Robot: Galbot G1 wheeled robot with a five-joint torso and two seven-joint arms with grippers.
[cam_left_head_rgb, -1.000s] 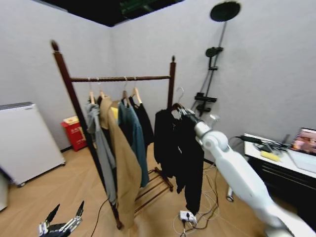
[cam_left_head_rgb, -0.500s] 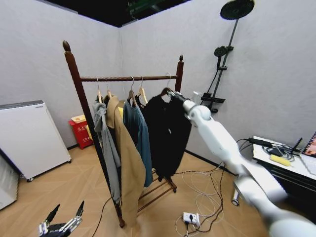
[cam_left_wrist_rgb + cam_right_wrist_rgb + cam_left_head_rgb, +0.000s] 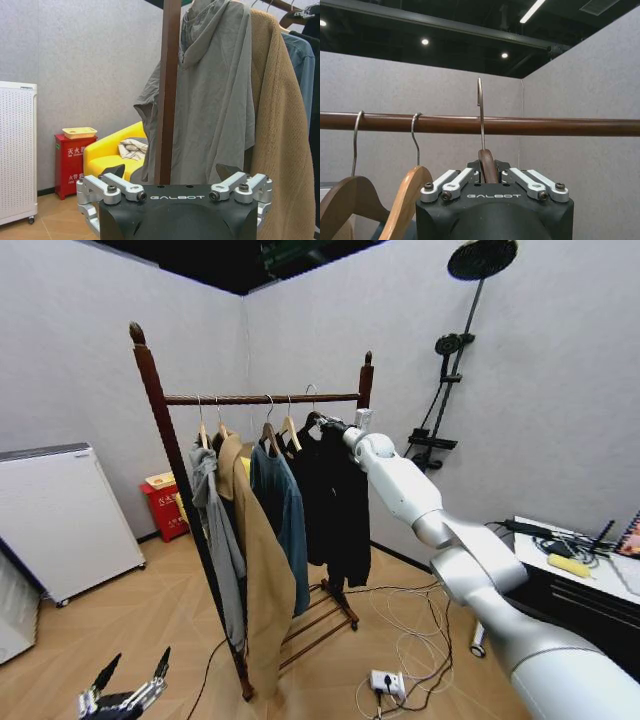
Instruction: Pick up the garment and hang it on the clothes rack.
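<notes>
The right pincer (image 3: 328, 424), closed on the garment's (image 3: 330, 495) hanger (image 3: 487, 165), must lower its hook onto the clothes rack (image 3: 260, 398) at frame centre; the left pincer (image 3: 125, 695) idles open, lower left.

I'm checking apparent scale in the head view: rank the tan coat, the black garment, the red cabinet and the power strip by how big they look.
1. tan coat
2. garment, close behind the coat in size and partly hidden by nearer clothes and the right gripper, so unsure
3. red cabinet
4. power strip
</notes>
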